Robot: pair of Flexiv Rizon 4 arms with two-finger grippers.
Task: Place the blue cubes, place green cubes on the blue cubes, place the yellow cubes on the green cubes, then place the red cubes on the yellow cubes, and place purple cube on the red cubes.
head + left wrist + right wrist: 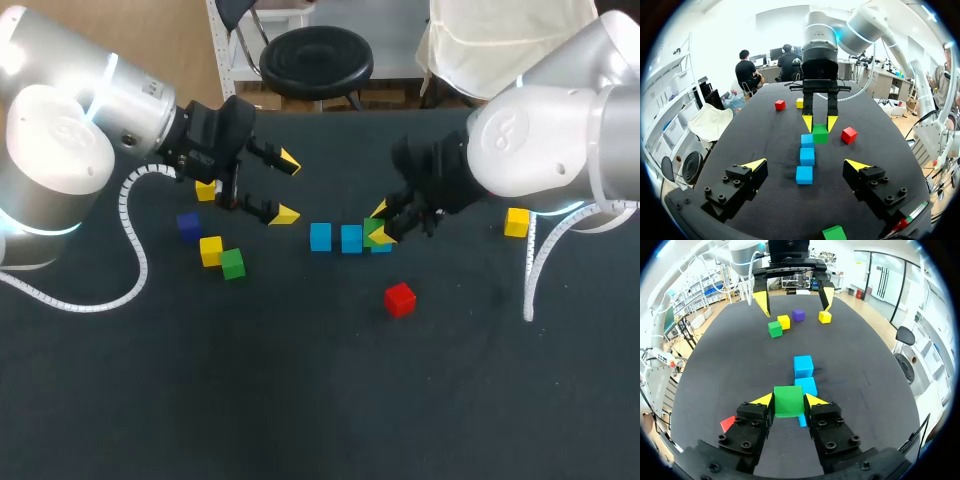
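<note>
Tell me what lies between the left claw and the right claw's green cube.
A row of blue cubes, up to the green cube; the left wrist view shows it.

Bright overhead light glares off the left arm [60,140] and casts faint shadows on the table [300,390].

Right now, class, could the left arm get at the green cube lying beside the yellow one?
Probably yes. The left pincer is open and empty. The green cube lies close by with nothing on top, though the yellow cube sits right against one side.
</note>
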